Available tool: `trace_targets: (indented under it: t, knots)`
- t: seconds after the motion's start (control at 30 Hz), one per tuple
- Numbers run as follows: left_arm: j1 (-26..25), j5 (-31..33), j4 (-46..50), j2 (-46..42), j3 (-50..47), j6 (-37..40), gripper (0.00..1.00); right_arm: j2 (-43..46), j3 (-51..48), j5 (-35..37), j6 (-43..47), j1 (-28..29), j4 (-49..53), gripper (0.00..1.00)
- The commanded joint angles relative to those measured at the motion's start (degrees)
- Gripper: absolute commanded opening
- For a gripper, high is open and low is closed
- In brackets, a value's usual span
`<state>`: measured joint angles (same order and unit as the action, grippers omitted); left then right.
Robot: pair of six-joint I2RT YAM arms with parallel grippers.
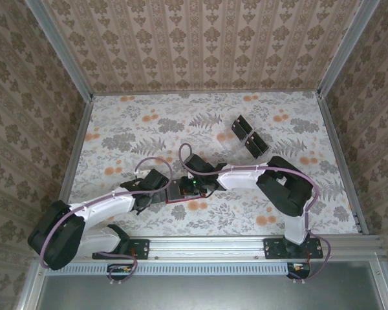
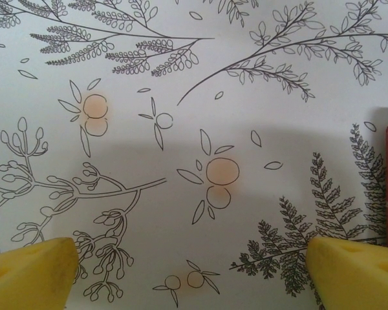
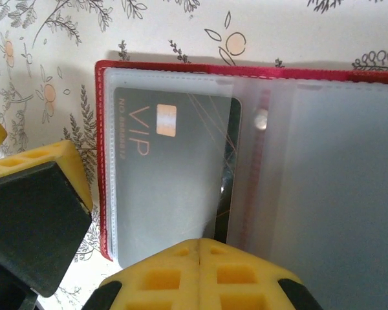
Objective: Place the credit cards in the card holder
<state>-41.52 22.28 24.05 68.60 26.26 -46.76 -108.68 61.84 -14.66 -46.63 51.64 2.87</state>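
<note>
On the left, the left gripper (image 2: pixel 194 274) hangs low over the flowered bench (image 2: pixel 181 64). Its jaws are spread wide with nothing between them, only printed leaves and orange fruit. A strip of red shows just beside its right fingertip. My guess is that it waits there to steady the wallet rather than to pick anything up.

That red strip is the card holder (image 3: pixel 102 161). It lies open and flat on the bench in the middle, near the front edge, with both arms reaching in over it. It is red around the rim and has cloudy clear plastic pockets inside. A dark VIP card (image 3: pixel 161 187) with a small gold chip sits almost fully in the left sleeve (image 3: pixel 181 87), its right edge just proud of the opening.

The right gripper (image 3: pixel 199 271) has its jaws pressed together at that card's lower edge. It seems placed to nudge the card home, though I cannot tell whether a corner is pinched.

Further right and toward the back, well apart from the holder, two dark stand-like objects sit on the bench.
</note>
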Motion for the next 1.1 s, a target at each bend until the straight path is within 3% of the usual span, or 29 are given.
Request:
trace_targets:
  t: [0.0, 0.13, 0.27, 0.43, 0.67, 1.07]
  knots:
    - [0.4, -0.1, 1.0, -2.0, 1.2, 0.7, 1.00, 5.9, -0.7, 0.4, 0.2, -0.2, 0.8, 0.12]
    - [0.5, -0.8, 1.0, -5.5, 1.7, 1.7, 1.00, 12.4, -2.7, 4.0, 2.2, -1.4, 4.4, 0.33]
    - [0.7, -2.3, -0.5, -8.4, 1.8, 3.0, 1.00, 17.9, -5.3, 9.3, 4.6, -3.3, 9.4, 0.41]
    - [2.1, -8.4, -9.9, -12.6, -2.1, 4.3, 1.00, 20.5, -7.6, 15.2, 6.7, -5.3, 14.3, 0.47]
    - [5.3, -17.4, -19.9, -13.4, -6.5, 4.1, 1.00, 15.2, -8.5, 13.2, 6.9, -6.3, 10.8, 0.47]
    - [5.5, -23.7, -27.5, -5.9, -6.1, 4.1, 1.00, 9.5, -9.0, 11.8, 6.3, -6.4, 7.3, 0.41]
